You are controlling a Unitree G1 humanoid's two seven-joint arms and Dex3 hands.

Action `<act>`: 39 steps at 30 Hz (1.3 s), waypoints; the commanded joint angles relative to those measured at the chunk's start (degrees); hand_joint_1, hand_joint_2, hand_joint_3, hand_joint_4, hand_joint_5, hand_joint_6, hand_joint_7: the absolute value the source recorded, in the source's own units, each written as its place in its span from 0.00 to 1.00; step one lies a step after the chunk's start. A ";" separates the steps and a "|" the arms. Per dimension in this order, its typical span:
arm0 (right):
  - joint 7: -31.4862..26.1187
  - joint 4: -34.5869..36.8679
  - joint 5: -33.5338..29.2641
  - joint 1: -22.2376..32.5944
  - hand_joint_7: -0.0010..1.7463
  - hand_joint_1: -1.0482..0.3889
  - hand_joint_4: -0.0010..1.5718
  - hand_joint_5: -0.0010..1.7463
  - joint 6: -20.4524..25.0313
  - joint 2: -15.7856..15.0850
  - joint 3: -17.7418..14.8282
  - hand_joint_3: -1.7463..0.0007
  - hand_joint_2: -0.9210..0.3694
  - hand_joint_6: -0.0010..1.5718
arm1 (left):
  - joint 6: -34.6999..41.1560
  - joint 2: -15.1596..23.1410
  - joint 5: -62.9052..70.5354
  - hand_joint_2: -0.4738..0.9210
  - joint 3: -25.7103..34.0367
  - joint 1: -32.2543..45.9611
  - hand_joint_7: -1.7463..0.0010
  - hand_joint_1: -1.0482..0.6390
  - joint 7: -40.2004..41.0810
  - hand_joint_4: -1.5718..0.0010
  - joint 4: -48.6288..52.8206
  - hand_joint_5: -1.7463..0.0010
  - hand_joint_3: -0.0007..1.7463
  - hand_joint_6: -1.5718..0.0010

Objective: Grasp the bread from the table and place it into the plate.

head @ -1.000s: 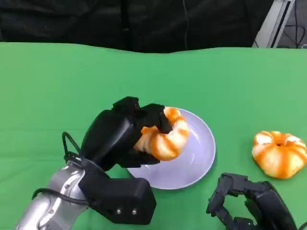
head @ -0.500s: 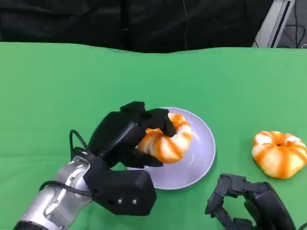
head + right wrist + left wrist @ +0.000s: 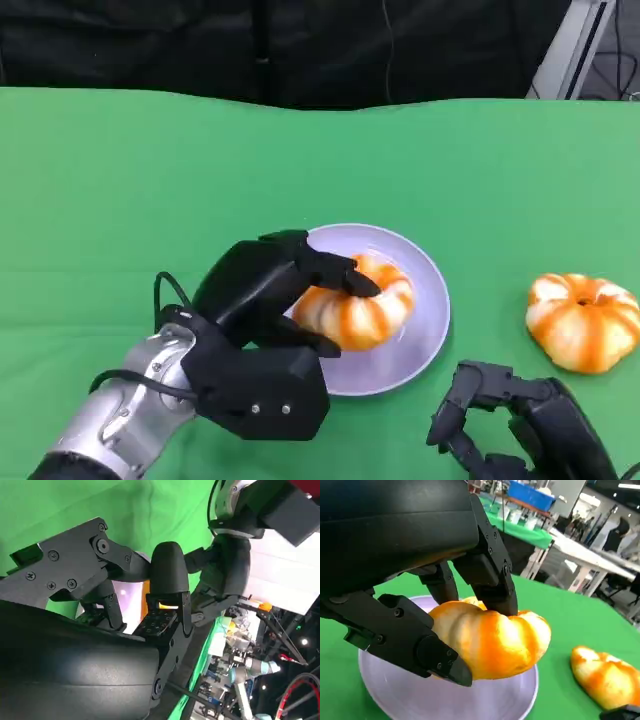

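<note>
I see my left hand (image 3: 265,295) wrapped around the bread (image 3: 358,307), fingers over the top and thumb underneath, holding it over the middle of the plate (image 3: 425,300). In the left wrist view the bread (image 3: 492,642) sits between the black fingers (image 3: 490,575) and the thumb, low over the pale plate (image 3: 385,690); I cannot tell whether its underside touches the plate. The plate lies on the green bench (image 3: 120,180), and I take everything else from it. A second bread roll (image 3: 583,321) lies on the bench well to the right of the plate, apart from it; the left wrist view catches it too (image 3: 605,677). My right hand (image 3: 505,420) is nearer to me than the plate and off to its right, low over the bench, its fingers curled in with nothing in them.
</note>
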 commanded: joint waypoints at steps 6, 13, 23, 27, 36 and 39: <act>-0.22 -0.51 0.31 0.54 0.75 0.56 0.51 0.89 -0.34 -0.48 0.27 0.49 0.23 0.51 | 0.28 0.34 0.14 0.99 -0.11 -2.94 1.00 0.38 0.81 0.46 4.38 0.89 0.01 0.43; -0.46 -0.69 -0.15 0.58 0.74 0.55 0.52 0.88 -0.30 -0.59 0.40 0.49 0.24 0.51 | -0.39 0.24 -1.57 1.00 0.22 -3.53 1.00 0.19 -0.69 0.53 5.47 0.99 0.25 0.58; -0.45 -0.44 0.00 0.33 0.74 0.56 0.52 0.88 -0.27 -0.63 0.34 0.48 0.23 0.51 | 1.93 0.18 -6.33 1.00 0.93 -4.01 1.00 0.12 -8.04 0.64 4.35 1.00 0.38 0.68; -0.56 -0.81 -0.33 0.49 0.75 0.57 0.52 0.89 -0.05 -0.74 0.36 0.48 0.24 0.51 | 3.01 0.63 -9.88 1.00 1.49 -3.34 1.00 0.04 -13.05 0.80 2.19 1.00 0.49 0.79; -0.67 -0.57 -0.52 0.39 0.75 0.57 0.51 0.89 -0.25 -0.60 0.28 0.47 0.24 0.51 | 5.23 1.05 -10.75 1.00 1.95 -2.50 1.00 0.03 -15.80 0.83 -0.74 1.00 0.50 0.83; -0.85 -0.39 -0.78 0.31 0.75 0.56 0.52 0.89 -0.52 -0.57 0.24 0.47 0.24 0.51 | 5.66 1.03 -10.89 1.00 2.15 -2.31 1.00 0.04 -16.29 0.83 -1.08 1.00 0.50 0.83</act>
